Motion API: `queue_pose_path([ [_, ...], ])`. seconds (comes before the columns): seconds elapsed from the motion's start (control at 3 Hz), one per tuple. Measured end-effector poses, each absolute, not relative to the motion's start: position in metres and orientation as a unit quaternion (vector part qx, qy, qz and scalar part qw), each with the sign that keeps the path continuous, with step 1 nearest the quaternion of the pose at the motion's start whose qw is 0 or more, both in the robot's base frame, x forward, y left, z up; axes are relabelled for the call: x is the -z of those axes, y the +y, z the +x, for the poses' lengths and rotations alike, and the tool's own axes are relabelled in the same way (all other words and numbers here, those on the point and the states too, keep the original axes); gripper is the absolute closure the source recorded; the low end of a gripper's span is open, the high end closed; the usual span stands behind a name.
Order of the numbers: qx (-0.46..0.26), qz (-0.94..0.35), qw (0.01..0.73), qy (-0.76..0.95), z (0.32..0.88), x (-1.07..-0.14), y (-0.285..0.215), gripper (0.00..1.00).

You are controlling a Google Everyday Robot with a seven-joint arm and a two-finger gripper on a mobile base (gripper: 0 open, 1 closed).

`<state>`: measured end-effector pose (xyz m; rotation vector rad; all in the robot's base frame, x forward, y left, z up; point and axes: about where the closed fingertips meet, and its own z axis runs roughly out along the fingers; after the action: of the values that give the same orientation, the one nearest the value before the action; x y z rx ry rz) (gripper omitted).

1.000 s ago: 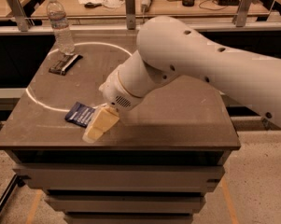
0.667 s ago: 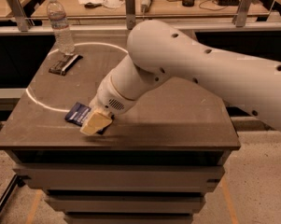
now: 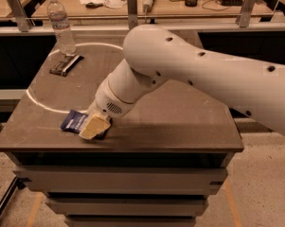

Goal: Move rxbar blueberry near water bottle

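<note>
Across the right half of the view we see the big white arm (image 3: 194,70), coming in from the right edge and bending down and to the left over the dark surface (image 3: 180,122). Behind that surface we see a pale desk (image 3: 99,6) strewn with cables and small items too blurred for us to name. A thin white ring (image 3: 38,105) is drawn on the left part of the surface; the arm hides part of it.

At the far left corner stands the bottle (image 3: 61,25), upright, clear, with a white cap. Just in front of it lies a black bar (image 3: 65,64) with pale edges, flat and turned at a slant; we cannot say whether the two touch.

Near the front left edge, well apart from the bottle, we find the rxbar (image 3: 72,121), a dark blue wrapper lying flat. Its left part shows; its right part is covered by the claw (image 3: 94,127). The claw, yellowish at its tip, sits low at the end of the arm, on or just over the rxbar. It is about half open and closing; we cannot tell whether it grasps the wrapper.
</note>
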<state>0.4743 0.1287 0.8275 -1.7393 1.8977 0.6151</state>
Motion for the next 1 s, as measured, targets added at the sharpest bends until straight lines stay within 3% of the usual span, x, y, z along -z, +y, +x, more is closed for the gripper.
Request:
queue_pose_path([
  [0.67,-0.226,-0.637,0.243,0.696,0.4752,-0.8262,0.1283,0.88],
  [1.0,-0.226,-0.636,0.243,0.697,0.4753,-0.8264,0.1283,1.00],
])
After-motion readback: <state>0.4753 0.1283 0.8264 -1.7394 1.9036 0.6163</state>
